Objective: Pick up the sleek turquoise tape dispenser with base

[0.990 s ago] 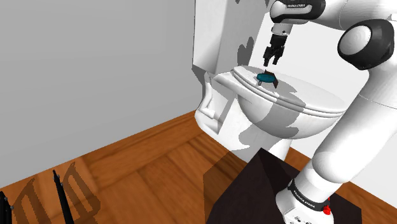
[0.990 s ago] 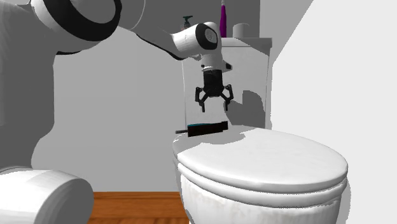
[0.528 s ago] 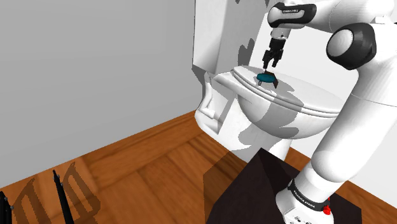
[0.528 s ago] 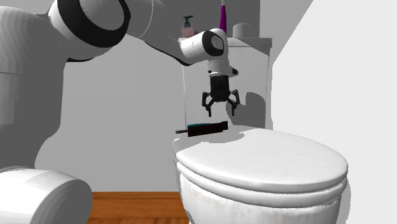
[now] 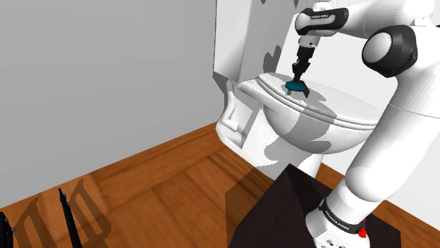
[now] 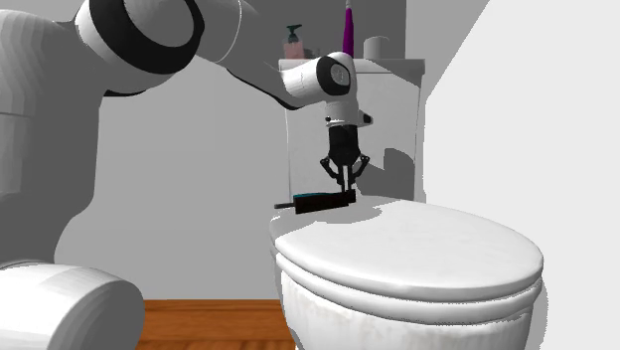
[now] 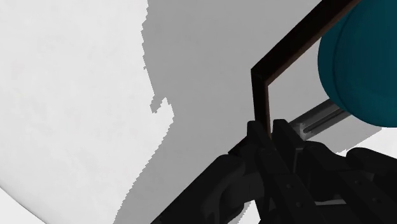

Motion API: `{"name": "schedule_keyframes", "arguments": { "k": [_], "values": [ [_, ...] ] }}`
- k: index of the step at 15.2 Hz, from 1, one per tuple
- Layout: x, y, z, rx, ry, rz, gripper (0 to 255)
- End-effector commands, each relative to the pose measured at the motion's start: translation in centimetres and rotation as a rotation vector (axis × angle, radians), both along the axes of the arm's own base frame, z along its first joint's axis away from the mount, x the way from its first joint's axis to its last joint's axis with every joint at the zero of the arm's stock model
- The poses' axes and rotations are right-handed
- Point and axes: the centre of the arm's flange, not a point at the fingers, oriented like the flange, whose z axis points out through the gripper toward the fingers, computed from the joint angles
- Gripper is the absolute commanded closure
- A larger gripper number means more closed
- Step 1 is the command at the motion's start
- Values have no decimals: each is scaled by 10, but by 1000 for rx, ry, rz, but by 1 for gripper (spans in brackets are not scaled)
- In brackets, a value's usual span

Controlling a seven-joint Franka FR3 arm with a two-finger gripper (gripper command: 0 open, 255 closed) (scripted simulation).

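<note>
On toilet lid point(image 6: 417, 249), before tank point(image 6: 397, 114): tape dispenser point(image 6: 323, 200); hand point(image 6: 344, 186) above, clasping its edge.

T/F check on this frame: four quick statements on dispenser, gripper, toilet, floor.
1. The dispenser rests on the toilet lid. True.
2. The gripper is wide open above it. False: its fingers pinch the dispenser's thin dark edge.
3. A pump bottle stands on the tank. True.
4. The floor is tiled. False: it is brown wood planks.
</note>
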Motion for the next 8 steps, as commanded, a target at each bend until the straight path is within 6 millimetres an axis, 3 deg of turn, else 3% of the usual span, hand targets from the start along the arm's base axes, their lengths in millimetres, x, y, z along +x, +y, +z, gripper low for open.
{"name": "schedule_keyframes", "arguments": {
  "k": [1,6,8],
  "values": [
    [0,0,0,0,0,0,255],
    [-1,1,0,0,0,0,255],
    [-1,1,10,0,0,0,255]
  ]
}}
